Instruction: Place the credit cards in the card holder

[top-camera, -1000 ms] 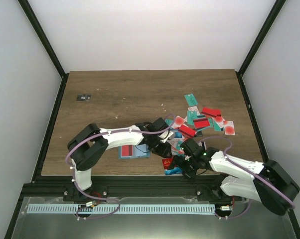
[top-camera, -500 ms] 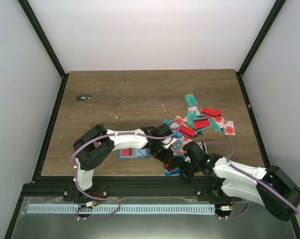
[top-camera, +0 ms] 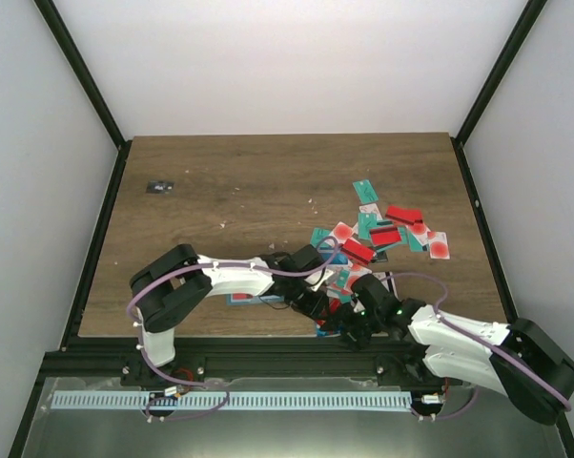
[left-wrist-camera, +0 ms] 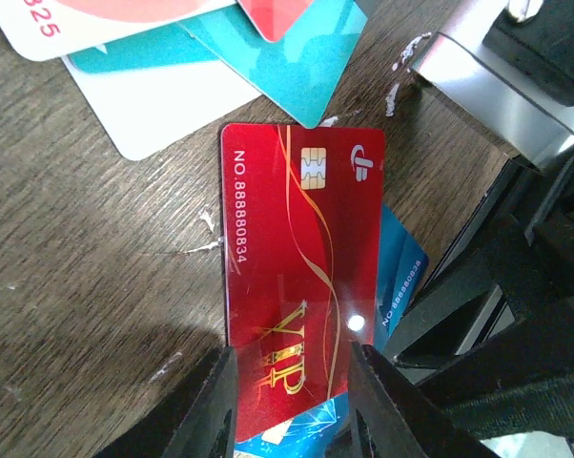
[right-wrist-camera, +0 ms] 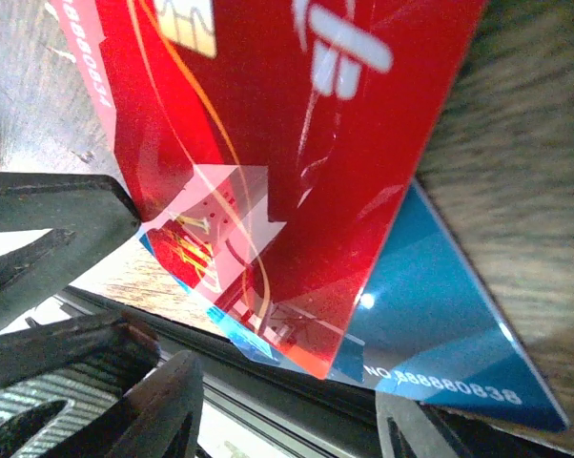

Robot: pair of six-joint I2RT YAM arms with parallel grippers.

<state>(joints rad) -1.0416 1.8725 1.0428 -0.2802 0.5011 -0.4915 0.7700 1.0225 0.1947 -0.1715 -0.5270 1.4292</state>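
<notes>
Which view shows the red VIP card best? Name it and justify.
Left wrist: the red VIP card shows nearly whole, number and chip legible. The right wrist sees it close up and cropped; the top view shows barely a red speck.

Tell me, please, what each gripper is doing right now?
Left gripper: fingers astride the red card, grip cannot be told.
Right gripper: open.

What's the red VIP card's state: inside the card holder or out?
Out. The red VIP card lies face up on the wooden table, overlapping a blue card, chip and number showing.
</notes>
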